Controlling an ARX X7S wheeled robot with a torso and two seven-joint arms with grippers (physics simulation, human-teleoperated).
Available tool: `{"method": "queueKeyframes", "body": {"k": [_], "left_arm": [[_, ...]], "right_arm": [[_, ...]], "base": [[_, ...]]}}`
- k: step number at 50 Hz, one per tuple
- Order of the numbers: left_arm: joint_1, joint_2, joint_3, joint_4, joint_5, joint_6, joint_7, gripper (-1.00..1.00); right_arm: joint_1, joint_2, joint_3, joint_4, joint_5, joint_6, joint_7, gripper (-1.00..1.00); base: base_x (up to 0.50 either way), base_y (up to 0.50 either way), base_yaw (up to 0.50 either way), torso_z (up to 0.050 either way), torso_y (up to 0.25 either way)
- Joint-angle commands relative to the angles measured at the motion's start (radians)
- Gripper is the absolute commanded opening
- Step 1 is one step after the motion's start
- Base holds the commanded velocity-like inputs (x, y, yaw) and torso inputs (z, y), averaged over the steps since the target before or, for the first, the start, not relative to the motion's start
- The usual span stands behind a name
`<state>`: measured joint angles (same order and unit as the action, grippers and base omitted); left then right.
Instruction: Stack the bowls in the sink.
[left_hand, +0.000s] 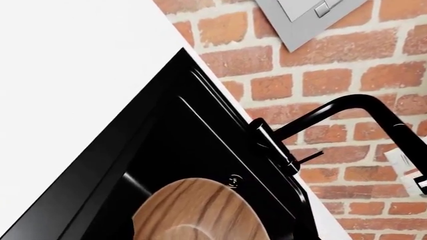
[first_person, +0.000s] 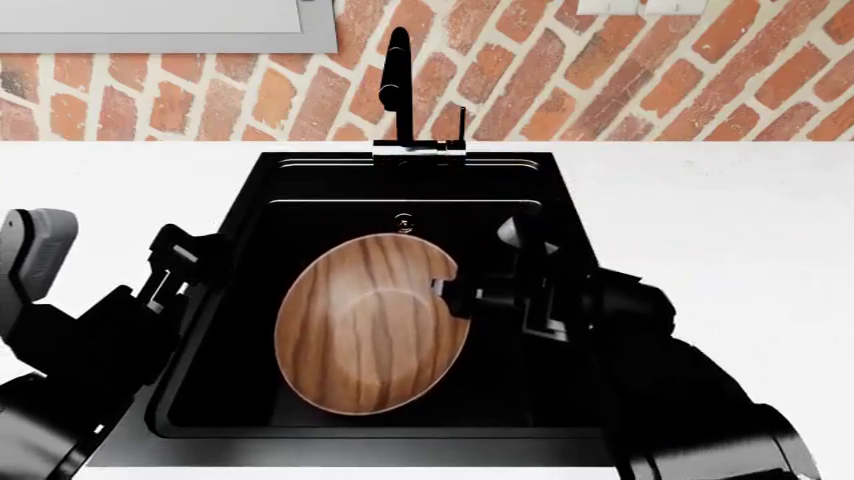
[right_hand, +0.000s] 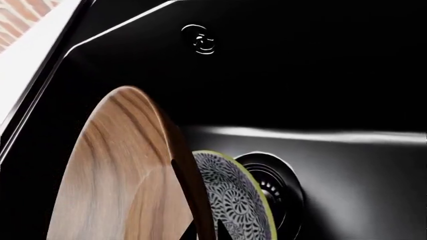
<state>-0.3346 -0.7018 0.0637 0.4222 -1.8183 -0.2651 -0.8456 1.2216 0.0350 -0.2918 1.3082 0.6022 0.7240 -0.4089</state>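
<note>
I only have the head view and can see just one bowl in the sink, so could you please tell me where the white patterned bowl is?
Observer: The right wrist view shows the patterned bowl right behind the wooden bowl, which hides it from your camera.
Operator: Thank you. Is the drain covered as well?
Observer: Only partly. In that same view the drain's round metal ring shows just past the patterned bowl's rim.
</note>
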Motion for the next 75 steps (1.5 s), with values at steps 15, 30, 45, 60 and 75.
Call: {"method": "queueKeyframes", "body": {"k": [15, 30, 45, 60, 75], "left_arm": [[0.001, 0.001, 0.003, -0.001, 0.0, 0.0, 0.003, 1.0], [0.007, -0.002, -0.004, 0.022, -0.003, 0.003, 0.0, 1.0], [0.018, -0.01, -0.018, 0.1, -0.018, 0.009, -0.031, 1.0], [-0.035, 0.003, 0.013, 0.116, -0.024, -0.011, -0.03, 1.0], [-0.032, 0.011, 0.009, 0.132, -0.033, -0.008, -0.007, 1.0]], "right_arm": [[-0.011, -0.034, 0.366, 0.0, -0.372, 0.002, -0.035, -1.0], [0.03, -0.029, 0.43, 0.0, -0.433, -0.031, -0.064, 1.0], [0.096, 0.001, 0.515, -0.001, -0.492, -0.024, -0.114, 1.0], [0.09, 0.056, 0.562, -0.204, -0.45, 0.105, -0.131, 1.0], [-0.099, 0.102, 0.645, -0.846, -0.37, 0.462, -0.085, 1.0]], "base": [[0.0, 0.0, 0.0, 0.0, 0.001], [0.0, 0.0, 0.0, 0.0, 0.0], [0.0, 0.0, 0.0, 0.0, 0.0], [0.0, 0.0, 0.0, 0.0, 0.0], [0.0, 0.0, 0.0, 0.0, 0.0]]}}
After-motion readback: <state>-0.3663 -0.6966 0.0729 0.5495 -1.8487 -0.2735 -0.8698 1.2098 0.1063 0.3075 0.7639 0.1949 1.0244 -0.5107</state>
